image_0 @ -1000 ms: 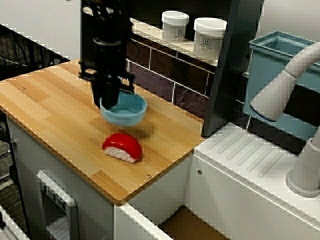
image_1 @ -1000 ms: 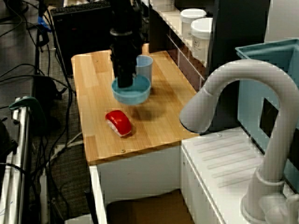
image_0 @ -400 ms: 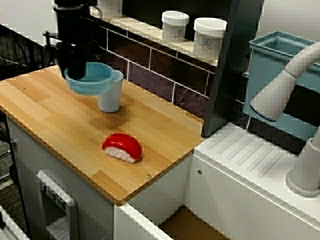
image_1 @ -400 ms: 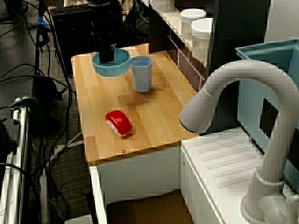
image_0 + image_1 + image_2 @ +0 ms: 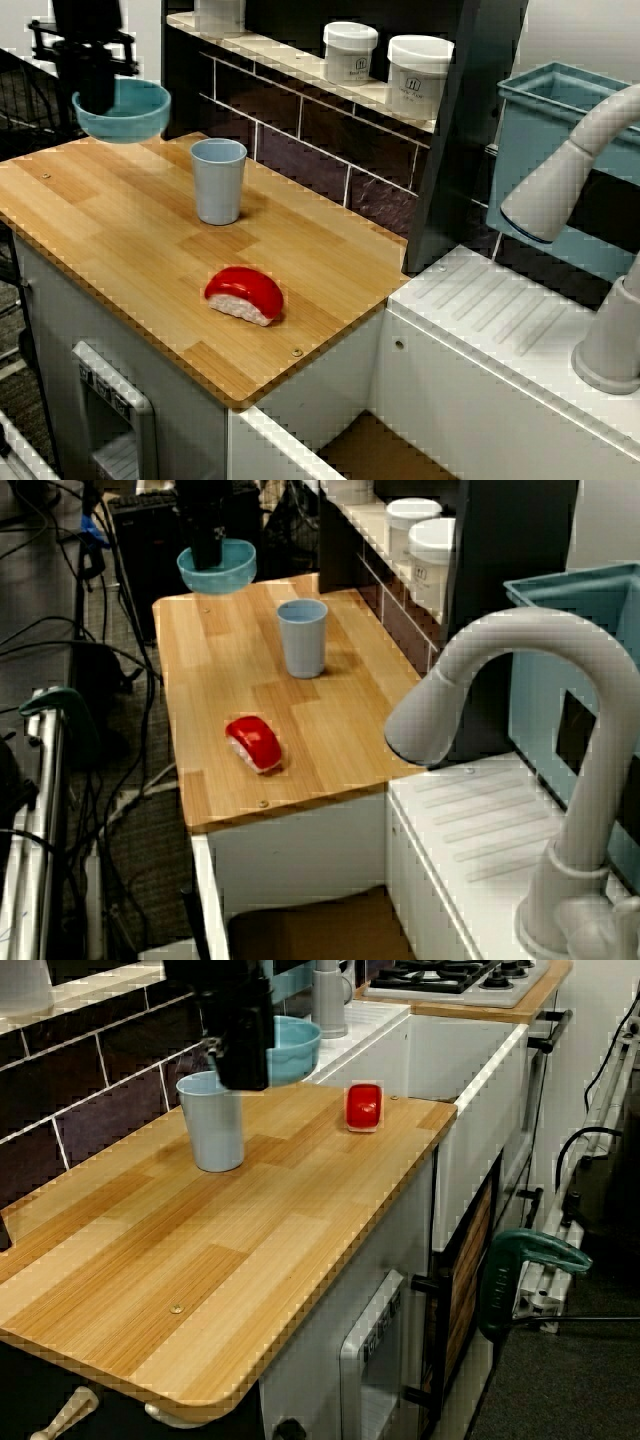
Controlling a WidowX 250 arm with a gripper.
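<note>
Kitchen play set with one robot arm, shown from the front, from the sink end and from the far end of the desk. The wooden desk (image 5: 120, 230) fills the left of the front view. To its right we see one white sink faucet (image 5: 570, 180) and, behind it, one teal tub (image 5: 550, 140).

The black gripper (image 5: 97, 95) hangs over the desk's far left corner. Its jaws are clenched on the rim of one light-blue bowl (image 5: 135, 112). The bowl is in the air, roughly level, touching nothing else and well apart from everything on the desk. The view from the sink end places it above the desk's far edge (image 5: 218, 568).

We judge the step in hand to be a carry, with the bowl lifted and not yet set anywhere. Whatever move follows calls for a firm rim grip, a level bowl and clearance from the cup.

On the tiled shelf we count two white lidded jars (image 5: 350, 50) (image 5: 418, 75) fully in view. One pale-blue cup (image 5: 218, 180) stands upright near mid-desk. One red-topped toy sushi (image 5: 243, 294) lies near the desk's front edge, apart from the cup.
</note>
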